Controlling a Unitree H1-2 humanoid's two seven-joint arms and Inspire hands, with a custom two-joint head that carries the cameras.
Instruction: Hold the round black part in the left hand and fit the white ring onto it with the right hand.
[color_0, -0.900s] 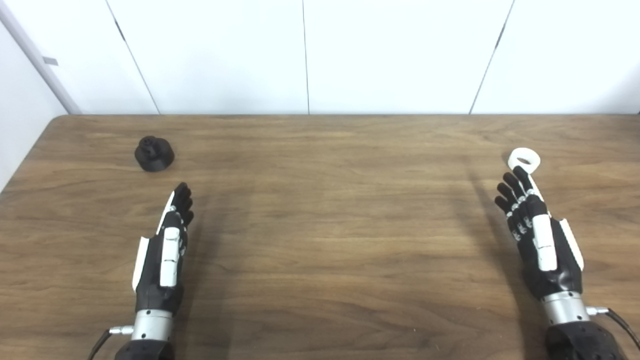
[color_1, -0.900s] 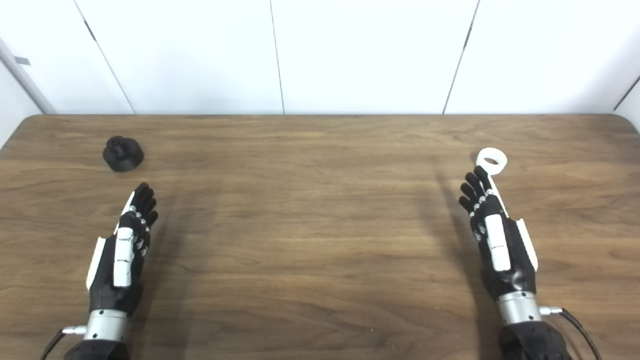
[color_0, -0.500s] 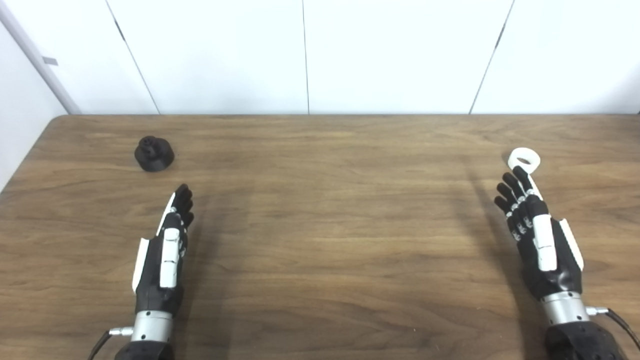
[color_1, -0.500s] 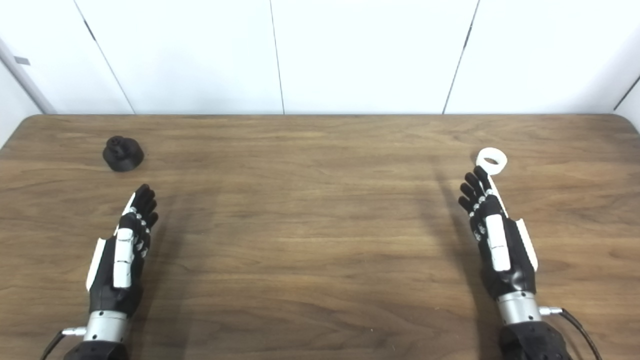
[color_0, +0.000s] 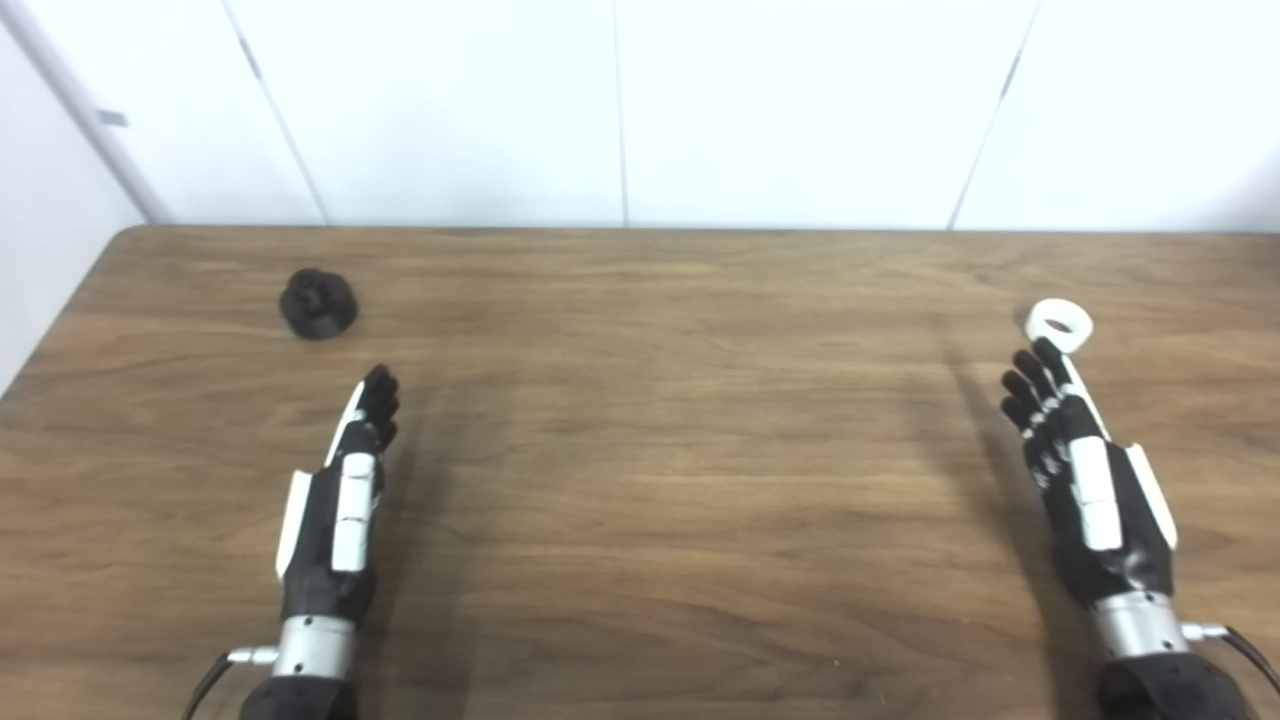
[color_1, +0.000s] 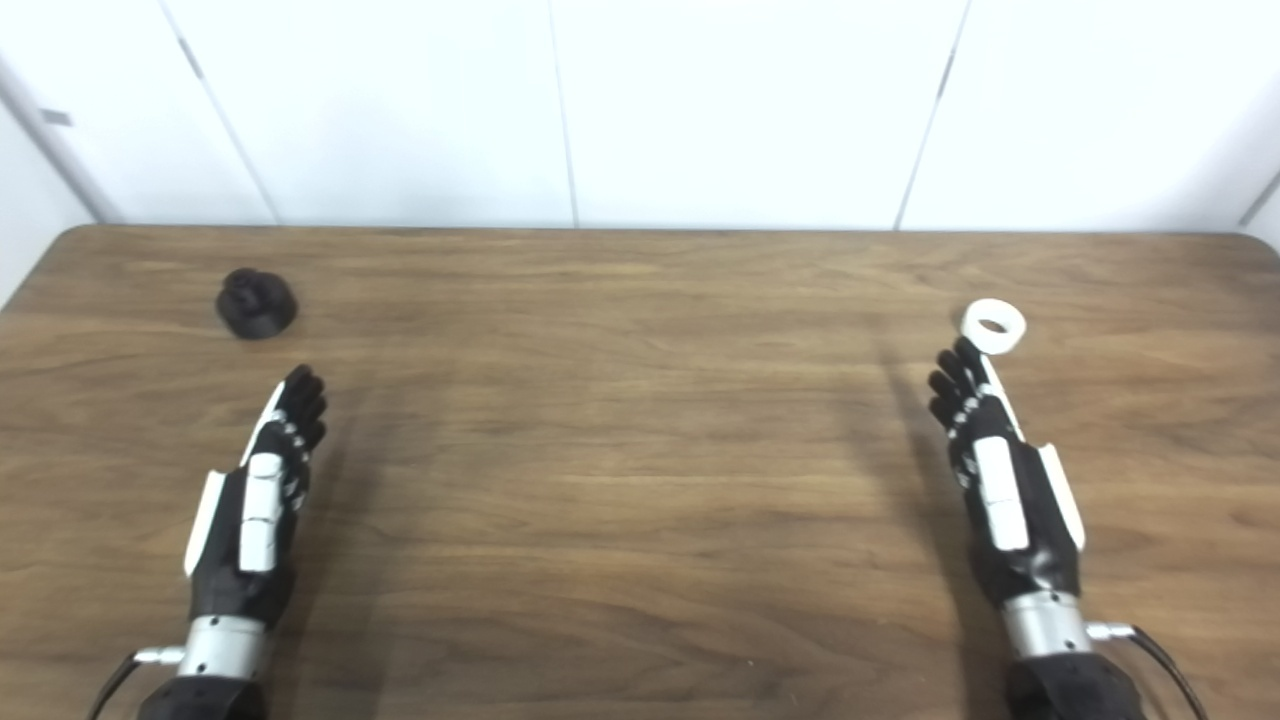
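Note:
The round black part (color_0: 318, 304) stands on the wooden table (color_0: 640, 430) at the far left. The white ring (color_0: 1059, 325) lies flat at the far right. My left hand (color_0: 345, 490) hovers over the table, fingers stretched out and empty, a short way in front and to the right of the black part. My right hand (color_0: 1080, 470) is open and empty too, its fingertips (color_0: 1045, 352) just short of the white ring. Both parts also show in the right eye view, the black part (color_1: 256, 303) and the ring (color_1: 993, 325).
A white panelled wall (color_0: 620, 110) runs behind the table's far edge. The table's left edge (color_0: 55, 320) lies close to the black part.
The whole picture has shifted slightly to the right and down, so the camera moved. Neither hand nor either part has visibly moved on the table.

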